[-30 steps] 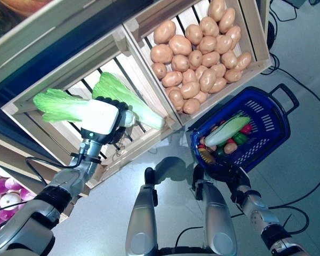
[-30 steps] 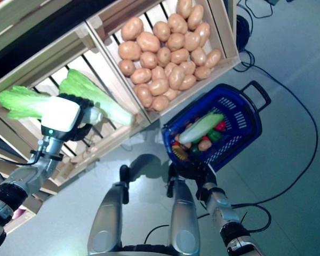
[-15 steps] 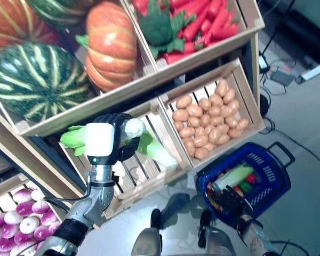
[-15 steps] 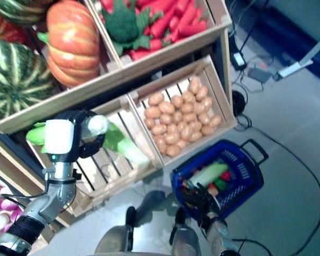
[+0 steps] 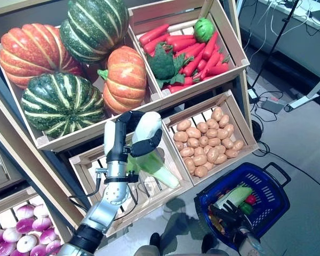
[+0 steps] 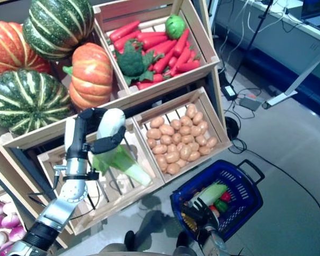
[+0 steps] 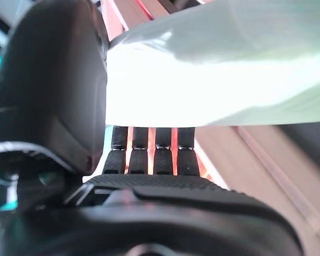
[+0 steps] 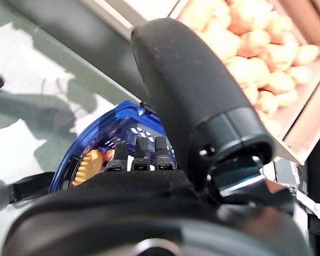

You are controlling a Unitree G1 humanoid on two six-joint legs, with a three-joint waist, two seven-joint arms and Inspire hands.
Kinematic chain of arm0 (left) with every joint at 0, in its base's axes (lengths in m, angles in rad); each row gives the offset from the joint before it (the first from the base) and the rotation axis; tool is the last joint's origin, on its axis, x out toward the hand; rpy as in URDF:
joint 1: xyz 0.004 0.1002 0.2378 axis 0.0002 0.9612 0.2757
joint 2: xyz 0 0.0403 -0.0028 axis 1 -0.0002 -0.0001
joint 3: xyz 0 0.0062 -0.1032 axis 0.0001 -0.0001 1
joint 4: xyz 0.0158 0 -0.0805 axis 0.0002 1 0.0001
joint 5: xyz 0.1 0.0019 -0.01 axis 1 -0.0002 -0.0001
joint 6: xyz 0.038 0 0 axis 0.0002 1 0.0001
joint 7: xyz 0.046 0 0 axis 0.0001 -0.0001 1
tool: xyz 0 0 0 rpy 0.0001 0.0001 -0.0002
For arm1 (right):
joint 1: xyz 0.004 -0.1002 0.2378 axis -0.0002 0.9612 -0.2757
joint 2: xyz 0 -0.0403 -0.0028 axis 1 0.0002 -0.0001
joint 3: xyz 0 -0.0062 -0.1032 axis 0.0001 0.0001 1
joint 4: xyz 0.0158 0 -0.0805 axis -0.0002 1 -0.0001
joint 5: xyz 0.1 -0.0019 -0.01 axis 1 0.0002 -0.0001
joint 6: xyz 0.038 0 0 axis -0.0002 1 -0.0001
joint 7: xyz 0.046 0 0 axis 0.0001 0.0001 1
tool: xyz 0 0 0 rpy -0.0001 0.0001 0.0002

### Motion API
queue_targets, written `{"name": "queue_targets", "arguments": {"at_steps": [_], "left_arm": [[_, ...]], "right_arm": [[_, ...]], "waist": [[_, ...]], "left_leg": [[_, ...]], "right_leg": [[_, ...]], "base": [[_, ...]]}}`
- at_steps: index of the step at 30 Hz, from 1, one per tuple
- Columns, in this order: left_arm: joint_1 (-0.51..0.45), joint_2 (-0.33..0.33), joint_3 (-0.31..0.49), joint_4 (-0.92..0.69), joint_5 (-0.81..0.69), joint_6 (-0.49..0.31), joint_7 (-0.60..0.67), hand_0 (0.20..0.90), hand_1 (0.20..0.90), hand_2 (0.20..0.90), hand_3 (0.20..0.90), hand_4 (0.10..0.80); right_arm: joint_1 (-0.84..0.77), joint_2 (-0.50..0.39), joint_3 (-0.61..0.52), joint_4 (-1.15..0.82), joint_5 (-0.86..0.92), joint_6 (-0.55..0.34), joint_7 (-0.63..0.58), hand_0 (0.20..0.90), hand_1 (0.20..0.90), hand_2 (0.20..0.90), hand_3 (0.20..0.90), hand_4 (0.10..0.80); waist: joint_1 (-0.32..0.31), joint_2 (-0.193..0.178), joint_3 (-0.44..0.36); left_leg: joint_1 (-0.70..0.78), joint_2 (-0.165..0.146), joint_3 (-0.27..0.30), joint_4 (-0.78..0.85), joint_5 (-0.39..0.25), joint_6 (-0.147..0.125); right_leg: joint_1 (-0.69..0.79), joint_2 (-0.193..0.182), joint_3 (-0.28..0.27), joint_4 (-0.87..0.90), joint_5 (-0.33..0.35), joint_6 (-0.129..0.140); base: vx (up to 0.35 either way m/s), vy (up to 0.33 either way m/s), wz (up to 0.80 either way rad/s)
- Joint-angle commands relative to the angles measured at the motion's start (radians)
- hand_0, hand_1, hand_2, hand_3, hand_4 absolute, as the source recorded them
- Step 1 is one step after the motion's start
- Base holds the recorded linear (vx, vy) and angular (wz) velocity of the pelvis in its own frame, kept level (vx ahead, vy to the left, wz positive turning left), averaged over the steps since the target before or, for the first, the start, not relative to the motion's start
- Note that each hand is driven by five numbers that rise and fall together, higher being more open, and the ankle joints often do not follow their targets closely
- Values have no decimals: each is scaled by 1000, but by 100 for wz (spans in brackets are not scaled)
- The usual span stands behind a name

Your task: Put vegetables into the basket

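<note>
My left hand (image 5: 122,137) is shut on a pale cabbage (image 5: 147,127), held upright with its white stem end up, in front of the slatted crate (image 5: 149,194) on the wooden stand. The left wrist view shows the cabbage (image 7: 213,69) lying across the hand's curled fingers (image 7: 149,154). A second cabbage (image 5: 161,172) lies in the crate just under that hand. The blue basket (image 5: 271,193) stands on the floor at the lower right, holding a pale green cabbage (image 5: 234,196) and small red, green and orange vegetables. My right hand (image 5: 228,217) is open at the basket's near rim (image 8: 104,144).
The wooden stand (image 5: 53,140) rises in tiers at the left and centre, with crates of vegetables on each level. Cables and a white desk leg (image 5: 309,96) lie on the grey floor at the right, behind the basket.
The camera has tilted up, so the whole picture shifted. My left hand has turned the cabbage from lying sideways to stem end up. My right hand stays by the basket.
</note>
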Motion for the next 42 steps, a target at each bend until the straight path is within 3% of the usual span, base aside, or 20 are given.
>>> {"name": "queue_targets", "arguments": {"at_steps": [1,8,11,16,23,27,32,42], "left_arm": [[-40,0,65,-128,-211,-81,-130,300,300,300,300,400],[0,-64,62,-125,-443,-6,-235,300,300,300,300,400],[6,-102,70,-116,-655,33,-314,300,300,300,300,400],[27,-158,69,-128,-863,74,-375,300,300,300,300,400],[51,-169,55,-157,-907,126,-394,300,300,300,300,400],[52,-146,62,-174,-925,195,-417,300,300,300,300,400],[35,-124,46,-150,-907,211,-436,300,300,300,300,400],[-4,-110,0,-122,-872,219,-424,300,300,300,300,400]], "right_arm": [[-15,30,-44,-147,121,-107,-27,900,900,900,900,800],[10,44,-61,-305,150,-154,-13,900,900,900,900,800],[1,46,-59,-369,131,-165,-29,900,900,900,900,800],[-5,55,-55,-404,120,-164,-7,900,900,900,900,800],[-6,32,-23,-542,94,-89,38,900,900,900,900,800],[-20,-59,18,-690,22,33,174,900,900,900,900,800],[-59,-176,68,-795,0,78,254,900,900,900,900,800],[-132,-203,147,-892,48,182,316,900,900,900,900,800]], "waist": [[3,-31,-52],[-16,-32,-73],[-22,-32,-78],[-21,-35,-85],[-19,-43,-93],[-16,-51,-91],[-13,-58,-98],[4,-59,-116]], "left_leg": [[-32,-47,15,-4,37,38],[-8,-42,35,-17,35,43],[6,-43,39,-20,33,48],[20,-44,42,-29,35,51],[28,-44,41,-42,37,55],[30,-42,42,-44,40,55],[29,-41,44,-47,44,50],[32,-41,31,-54,47,45]], "right_leg": [[-3,-33,7,55,42,-27],[5,-31,23,46,50,-22],[9,-33,30,51,52,-21],[20,-36,31,43,58,-18],[20,-40,31,38,63,-12],[19,-41,28,39,65,-9],[19,-41,32,34,66,-6],[32,-40,28,21,64,-4]], "base": [[36,-15,-7],[21,1,-6],[29,13,-3],[13,4,-3],[0,0,0],[-12,-25,1],[0,0,0],[14,-1,0]]}}
